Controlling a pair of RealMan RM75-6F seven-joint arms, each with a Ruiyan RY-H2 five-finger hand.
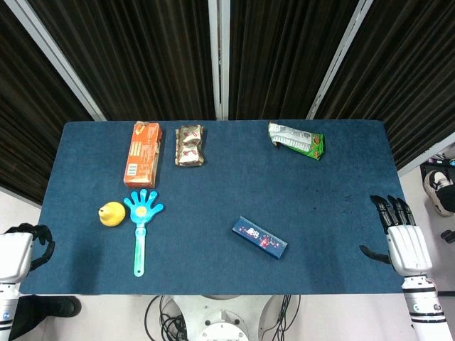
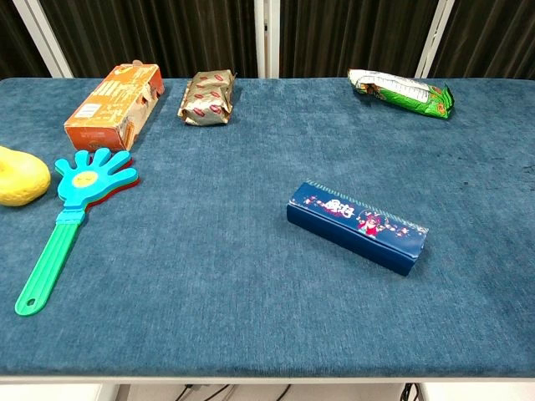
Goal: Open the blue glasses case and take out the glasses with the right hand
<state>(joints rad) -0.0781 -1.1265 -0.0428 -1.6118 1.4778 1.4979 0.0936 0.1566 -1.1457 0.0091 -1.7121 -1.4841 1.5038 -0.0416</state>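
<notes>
Nothing of the task seemed to be done yet: the blue glasses case (image 2: 357, 225) lay closed on the bench (image 1: 334, 234), and no glasses were visible anywhere, so I judged that they were inside it. Both steps, opening the case and taking out the glasses, remained. The case lay a little right of the middle of the bench, toward the front edge, turned at an angle so that its long side ran from the back left to the front right. It was a long, narrow, dark blue box with a lighter blue band along the top and small red and white cartoon figures printed on the lid; where the lid opens I could not tell from these views. The right hand (image 1: 402, 234) rested at the right edge of the bench, well apart from the case, with dark fingers stretched forward and a little spread, the thumb out to the side, holding nothing. The left hand (image 1: 25, 245) was at the left front corner, off the bench, with fingers curled inward around nothing as far as the head view showed; the chest view showed neither hand. The other things, an orange carton (image 1: 142, 153), a brown snack packet (image 1: 190, 145), a green packet (image 1: 296, 141), a yellow toy (image 1: 111, 214) and a blue hand-shaped clapper (image 1: 141, 226), lay far from the case and would not disturb a reach from the right.
</notes>
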